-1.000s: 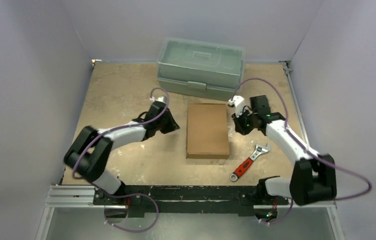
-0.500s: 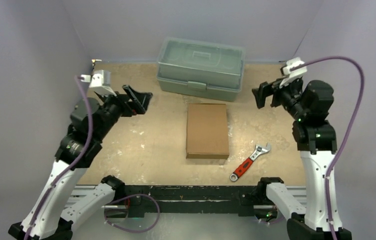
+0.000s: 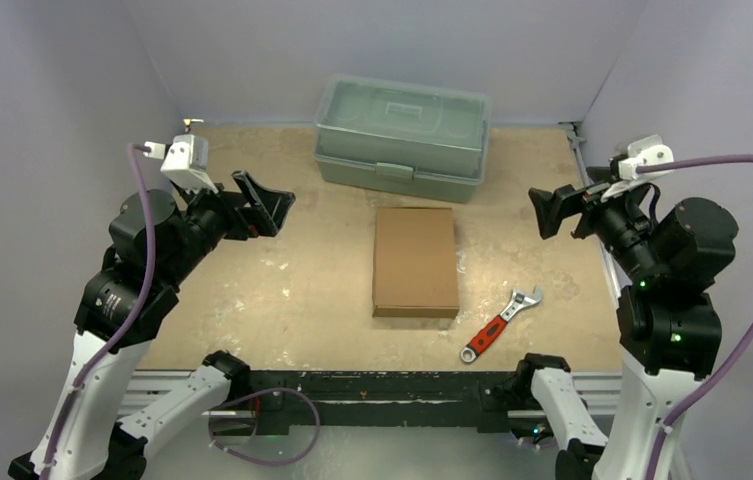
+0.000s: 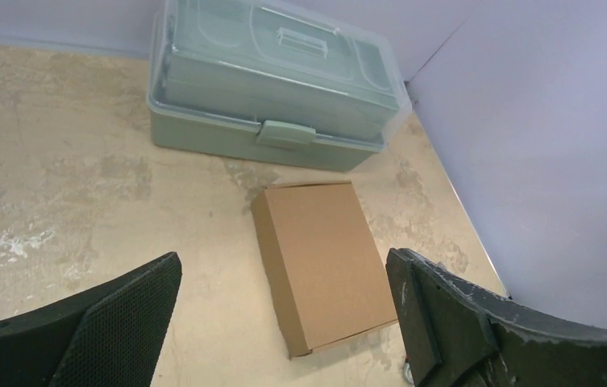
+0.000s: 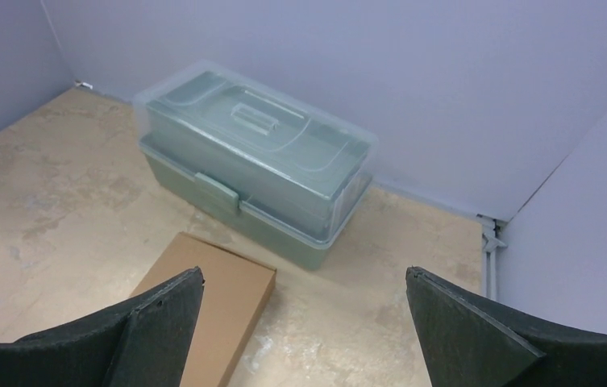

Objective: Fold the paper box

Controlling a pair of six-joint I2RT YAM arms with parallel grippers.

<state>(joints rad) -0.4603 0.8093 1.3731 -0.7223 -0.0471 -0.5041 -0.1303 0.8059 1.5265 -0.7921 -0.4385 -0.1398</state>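
The paper box [image 3: 415, 260] lies closed and flat in the middle of the table, a shallow brown cardboard rectangle. It also shows in the left wrist view [image 4: 324, 258] and partly in the right wrist view [image 5: 219, 298]. My left gripper [image 3: 268, 204] is raised high at the left, well away from the box, open with nothing between its fingers [image 4: 284, 266]. My right gripper [image 3: 554, 210] is raised at the right, also open and empty [image 5: 305, 274]. Neither gripper touches the box.
A grey-green plastic toolbox [image 3: 402, 140] with a clear lid stands just behind the box. A red-handled adjustable wrench [image 3: 497, 325] lies at the front right of the box. Purple walls close in the table on three sides.
Both arms have lifted off from beside the box and swung up and outward to the table's sides. Both grippers went from shut to open.
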